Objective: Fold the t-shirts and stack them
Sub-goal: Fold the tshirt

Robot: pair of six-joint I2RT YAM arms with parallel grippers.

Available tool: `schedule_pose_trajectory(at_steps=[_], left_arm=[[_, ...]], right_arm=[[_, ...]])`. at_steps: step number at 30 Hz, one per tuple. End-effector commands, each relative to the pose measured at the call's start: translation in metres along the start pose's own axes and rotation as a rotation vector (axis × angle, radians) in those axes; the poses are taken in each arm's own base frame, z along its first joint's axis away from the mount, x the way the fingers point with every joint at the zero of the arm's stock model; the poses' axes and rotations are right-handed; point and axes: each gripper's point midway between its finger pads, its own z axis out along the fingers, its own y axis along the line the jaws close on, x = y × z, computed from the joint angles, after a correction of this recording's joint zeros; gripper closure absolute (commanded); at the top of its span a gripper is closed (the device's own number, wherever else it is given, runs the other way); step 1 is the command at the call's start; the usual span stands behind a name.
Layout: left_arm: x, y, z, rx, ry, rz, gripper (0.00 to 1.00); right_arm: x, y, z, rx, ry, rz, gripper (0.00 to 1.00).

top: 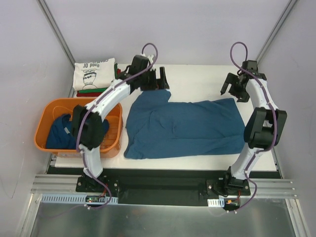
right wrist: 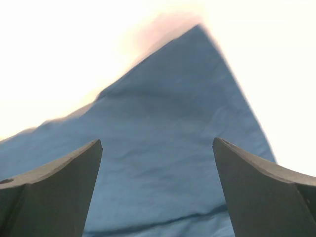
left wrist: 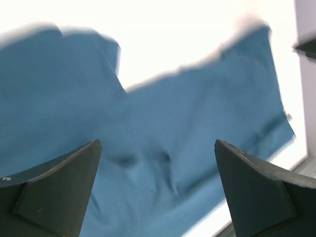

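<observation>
Tabletop (top: 197,81): both claws (top: 161,80) (top: 233,93) wide, empty

In the top view the left arm (top: 106,101) crosses the orange tub (top: 47,112) at centre left, hiding its right side and part of the crumpled blue shirt (top: 60,131) inside. At upper left, the green and red shirts (top: 94,91) show only as thin edges under the cream shirt (top: 94,74), whose lettering is upside down. Both wrist views blur the spread blue shirt (left wrist: 163,148), cut off at the lower edge.
</observation>
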Motion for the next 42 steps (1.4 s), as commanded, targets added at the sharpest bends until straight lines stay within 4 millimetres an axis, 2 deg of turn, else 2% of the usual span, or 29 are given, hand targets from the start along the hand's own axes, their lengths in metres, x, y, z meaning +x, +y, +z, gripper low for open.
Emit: schedule_pose_trajectory(at_steps=[1, 2, 3, 4, 5, 6, 7, 8, 13, 17, 21, 25, 29, 32, 36, 38, 40, 42], left_arm=[[-0.041, 0.050, 0.049, -0.087, 0.003, 0.070, 0.01], [-0.046, 0.064, 0.056, -0.111, 0.014, 0.064, 0.01], [-0.036, 0.084, 0.080, -0.134, 0.064, 0.051, 0.01], [-0.063, 0.078, 0.078, -0.125, 0.014, 0.072, 0.01], [-0.068, 0.086, 0.083, -0.143, 0.011, 0.063, 0.01], [-0.062, 0.103, 0.096, -0.171, 0.038, 0.052, 0.01], [-0.075, 0.103, 0.097, -0.179, 0.003, 0.083, 0.01], [-0.078, 0.112, 0.101, -0.212, -0.008, 0.089, 0.01], [-0.080, 0.144, 0.116, -0.334, -0.022, 0.125, 0.05], [-0.070, 0.150, 0.125, -0.335, 0.002, 0.105, 0.18], [-0.052, 0.159, 0.138, -0.339, 0.047, 0.086, 0.20], [-0.050, 0.160, 0.138, -0.377, 0.044, 0.071, 0.21], [-0.045, 0.154, 0.137, -0.424, 0.046, 0.083, 0.19], [-0.031, 0.148, 0.143, -0.451, 0.070, 0.088, 0.19], [-0.009, 0.166, 0.155, -0.501, 0.111, 0.011, 0.21], [-0.005, 0.171, 0.156, -0.519, 0.117, -0.023, 0.28], [-0.010, 0.175, 0.154, -0.552, 0.089, -0.046, 0.31], [-0.013, 0.176, 0.153, -0.563, 0.073, -0.060, 0.38]], right_arm=[[-0.016, -0.029, 0.016, 0.094, 0.035, -0.066, 0.01], [-0.023, -0.029, 0.017, 0.089, 0.025, -0.070, 0.01], [-0.022, -0.030, 0.025, 0.087, 0.041, -0.065, 0.01], [-0.022, -0.032, 0.028, 0.077, 0.048, -0.055, 0.01], [-0.023, -0.033, 0.029, 0.078, 0.047, -0.051, 0.01], [-0.024, -0.035, 0.032, 0.079, 0.041, -0.048, 0.01], [-0.023, -0.030, 0.033, 0.042, 0.047, -0.048, 0.01], [-0.024, -0.030, 0.034, 0.039, 0.043, -0.047, 0.01], [-0.020, -0.035, 0.041, 0.054, 0.056, -0.054, 0.01], [-0.014, -0.037, 0.045, 0.058, 0.074, -0.054, 0.01], [-0.009, -0.040, 0.049, 0.062, 0.084, -0.052, 0.01], [-0.006, -0.040, 0.051, 0.053, 0.091, -0.044, 0.03], [-0.004, -0.036, 0.051, 0.033, 0.089, -0.037, 0.03], [-0.001, -0.035, 0.051, 0.021, 0.091, -0.035, 0.03], [0.003, -0.033, 0.051, 0.000, 0.099, -0.032, 0.03], [0.002, -0.031, 0.050, -0.009, 0.093, -0.031, 0.03], [0.004, -0.030, 0.051, -0.018, 0.096, -0.029, 0.03], [0.005, -0.030, 0.052, -0.020, 0.099, -0.029, 0.03]])
